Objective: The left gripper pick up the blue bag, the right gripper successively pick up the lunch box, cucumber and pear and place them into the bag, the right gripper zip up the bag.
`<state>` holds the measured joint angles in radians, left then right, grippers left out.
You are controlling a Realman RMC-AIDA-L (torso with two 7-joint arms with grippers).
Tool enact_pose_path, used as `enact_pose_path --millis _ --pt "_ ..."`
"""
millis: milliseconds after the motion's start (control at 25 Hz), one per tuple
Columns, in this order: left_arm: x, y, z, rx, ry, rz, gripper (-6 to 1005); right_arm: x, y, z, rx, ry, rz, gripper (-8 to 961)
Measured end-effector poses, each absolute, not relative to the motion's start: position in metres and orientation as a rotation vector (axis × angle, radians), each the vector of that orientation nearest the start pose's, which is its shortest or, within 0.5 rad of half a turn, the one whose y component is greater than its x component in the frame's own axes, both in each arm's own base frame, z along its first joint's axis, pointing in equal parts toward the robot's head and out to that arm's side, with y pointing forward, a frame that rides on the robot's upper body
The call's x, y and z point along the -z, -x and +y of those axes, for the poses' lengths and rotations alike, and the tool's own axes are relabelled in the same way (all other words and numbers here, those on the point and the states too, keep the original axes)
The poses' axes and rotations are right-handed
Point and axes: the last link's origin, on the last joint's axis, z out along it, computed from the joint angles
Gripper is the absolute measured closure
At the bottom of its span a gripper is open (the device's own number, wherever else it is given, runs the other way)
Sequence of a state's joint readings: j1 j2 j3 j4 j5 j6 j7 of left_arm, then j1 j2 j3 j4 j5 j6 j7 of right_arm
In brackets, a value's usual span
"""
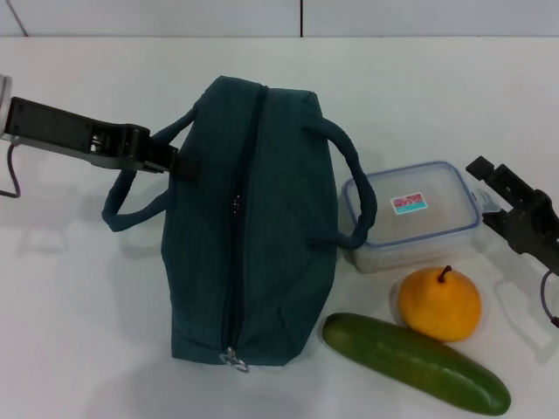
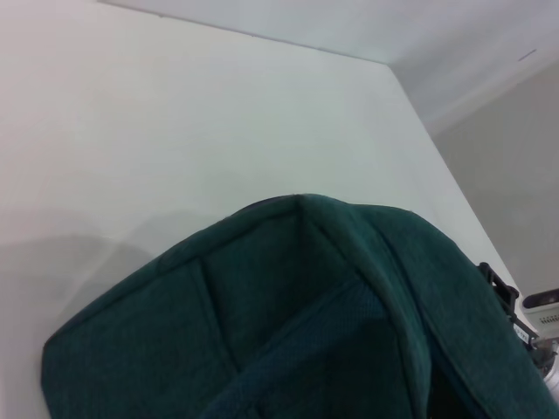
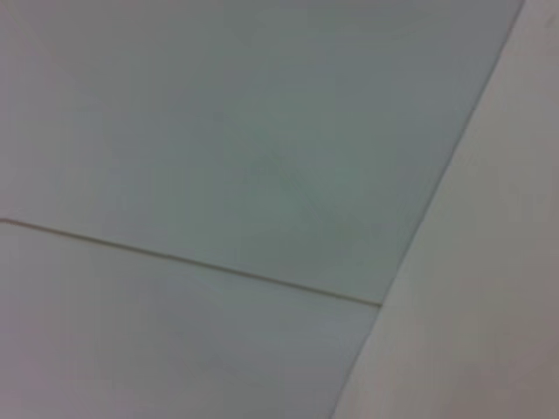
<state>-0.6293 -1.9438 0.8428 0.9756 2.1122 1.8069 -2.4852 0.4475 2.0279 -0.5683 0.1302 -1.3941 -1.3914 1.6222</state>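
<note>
Teal fabric fills the lower part of my left wrist view, which tells me how close my left gripper point(image 1: 168, 157) sits to the blue bag point(image 1: 253, 218). From the head view, that gripper has its tips right at the bag's flank, where the near loop handle point(image 1: 131, 196) springs from the cloth. I judge it is placed there because the handle is the one part soft and raised enough to lift the bag by. Whether my left jaws are clenched on the strap or on the cloth beside it I cannot tell; the tips merge with the dark fabric.

The bag stands upright on the white table point(image 1: 70, 305), zipper point(image 1: 238, 205) running along its top and apparently closed, ring pull point(image 1: 232, 359) at the end nearest me. It will need opening before anything goes in.

Beyond the bag's far side from my left gripper wait the lunch box point(image 1: 410, 214), touching the other handle, then the pear point(image 1: 439, 304) and cucumber point(image 1: 415, 362) close by. My right gripper point(image 1: 507, 196) hovers just beyond the lunch box, jaws released and holding nothing.
</note>
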Motion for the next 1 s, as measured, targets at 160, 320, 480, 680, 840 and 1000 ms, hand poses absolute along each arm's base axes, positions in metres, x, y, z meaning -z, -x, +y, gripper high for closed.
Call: enact_pose_path --millis 160,320,480,680,840,1000 --pt "-0.072 0.2134 0.3515 0.338 2.67 -1.606 945 0.0503 -0.3174 0.2773 -1.476 1.589 1.877 201" --pt "-0.0712 0.2146 0.3509 0.338 2.672 -1.609 945 0.0503 -0.3162 0.278 -1.479 1.595 1.875 202" --pt "-0.0711 0.2163 0.3499 0.338 2.668 -1.616 945 0.0495 -0.3161 0.2786 -1.484 1.593 1.871 203" --pt "-0.071 0.217 0.3493 0.339 2.665 -1.622 945 0.0489 -0.3151 0.279 -1.489 1.601 1.865 204" --pt "-0.0709 0.2171 0.3493 0.339 2.664 -1.624 945 0.0484 -0.315 0.2795 -1.492 1.599 1.863 205" --pt "-0.0709 0.2167 0.3495 0.339 2.665 -1.622 945 0.0487 -0.316 0.2795 -1.489 1.589 1.882 333"
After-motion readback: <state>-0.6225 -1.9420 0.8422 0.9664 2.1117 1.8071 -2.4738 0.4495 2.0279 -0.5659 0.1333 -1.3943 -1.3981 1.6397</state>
